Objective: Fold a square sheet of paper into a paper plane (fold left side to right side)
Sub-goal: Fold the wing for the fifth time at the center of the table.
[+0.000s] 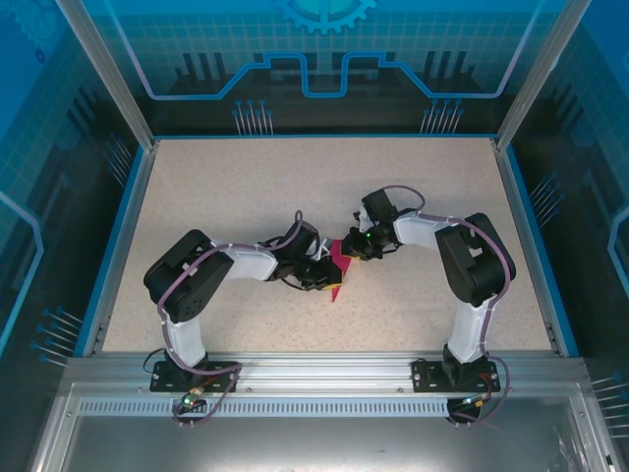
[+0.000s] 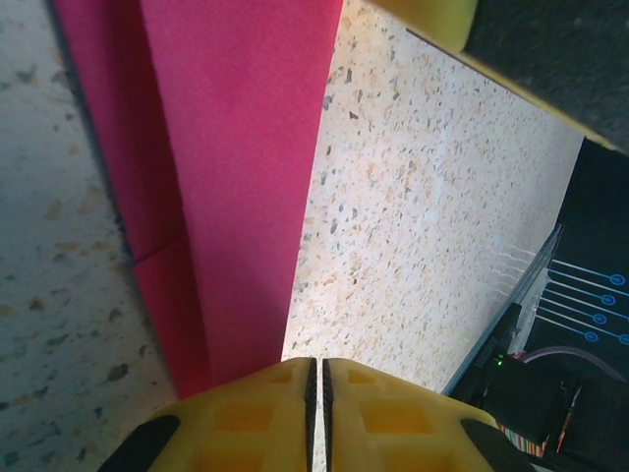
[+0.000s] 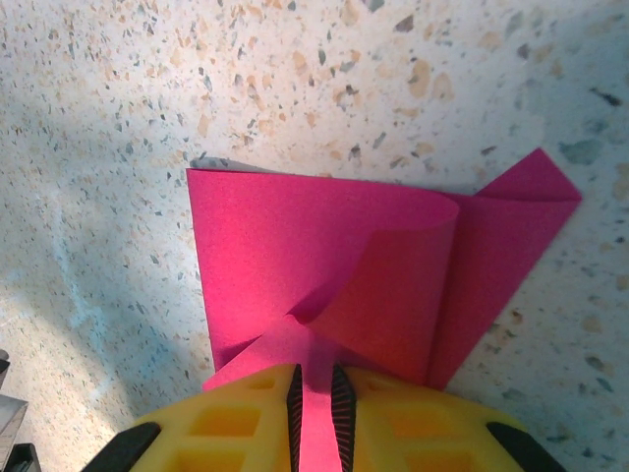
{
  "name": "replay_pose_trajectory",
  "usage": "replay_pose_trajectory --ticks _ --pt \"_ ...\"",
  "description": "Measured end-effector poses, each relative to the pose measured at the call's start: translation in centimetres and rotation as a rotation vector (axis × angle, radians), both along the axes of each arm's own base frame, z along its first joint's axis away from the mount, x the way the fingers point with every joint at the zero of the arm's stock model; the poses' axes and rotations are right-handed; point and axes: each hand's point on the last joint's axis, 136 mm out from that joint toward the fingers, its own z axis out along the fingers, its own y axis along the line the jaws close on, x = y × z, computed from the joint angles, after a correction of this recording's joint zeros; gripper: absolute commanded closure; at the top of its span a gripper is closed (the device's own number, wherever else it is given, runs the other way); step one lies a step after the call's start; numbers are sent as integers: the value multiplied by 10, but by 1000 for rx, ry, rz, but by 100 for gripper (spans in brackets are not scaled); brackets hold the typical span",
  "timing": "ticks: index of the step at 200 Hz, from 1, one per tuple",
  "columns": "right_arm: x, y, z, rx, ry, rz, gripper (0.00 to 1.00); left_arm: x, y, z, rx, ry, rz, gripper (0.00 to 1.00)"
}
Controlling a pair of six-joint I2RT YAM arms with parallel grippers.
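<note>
The square sheet of paper (image 1: 337, 272) is magenta-pink, partly folded, and sits at the middle of the speckled table between both grippers. In the right wrist view the paper (image 3: 324, 236) has a curled flap lifted off the lower layer, and my right gripper (image 3: 314, 379) is part open over a strip of it. My left gripper (image 2: 316, 366) is shut, with only a thin slit between its yellow fingers. The paper (image 2: 236, 177) runs away from beside and under its left finger. From above, the left gripper (image 1: 324, 278) and right gripper (image 1: 346, 248) nearly touch over the paper.
The table (image 1: 246, 187) is bounded by a blue rim (image 1: 118, 246) and dark walls with blue circuit lines. A yellow finger of the other arm (image 2: 432, 15) crosses the top of the left wrist view. The table edge and dark cabling (image 2: 550, 393) lie at its right.
</note>
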Motion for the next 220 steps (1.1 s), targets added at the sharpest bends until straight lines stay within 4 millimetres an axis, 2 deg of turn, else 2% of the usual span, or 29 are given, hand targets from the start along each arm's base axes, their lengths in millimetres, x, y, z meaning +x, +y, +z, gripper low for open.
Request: replay_pose_trajectory --ticks 101,121,153,220 --pt "0 0 0 0 0 0 79 -3 1 -12 31 4 4 87" --pt "0 1 0 3 -2 4 80 -3 2 -13 35 2 7 89" --pt "-2 2 4 24 -22 17 85 -4 2 -15 28 -8 6 93" --pt "-15 12 44 114 -104 65 85 -6 0 -14 16 -22 0 95"
